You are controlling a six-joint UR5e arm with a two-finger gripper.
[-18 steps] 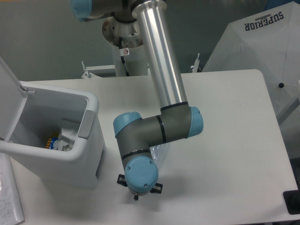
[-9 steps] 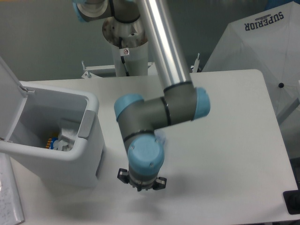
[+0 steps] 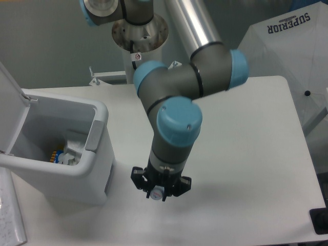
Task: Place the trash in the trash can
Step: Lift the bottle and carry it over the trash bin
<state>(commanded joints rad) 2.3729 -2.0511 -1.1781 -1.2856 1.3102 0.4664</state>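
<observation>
Currently, notes from my remote seat.
Tool [image 3: 158, 193]: raised over the bench [image 3: 246, 154], pointing down, seen from behind the wrist; the fingers are closed on a bottle.
Trash: no other bottle or wrapper visible on the bench; may be hidden under the arm [image 3: 177, 128].
Bin [image 3: 97, 141]: left of the tool, lid up, some items visible inside, too small to identify.
Risk: a swing toward the bin could clip its near wall if I judge the clearance wrong.
</observation>
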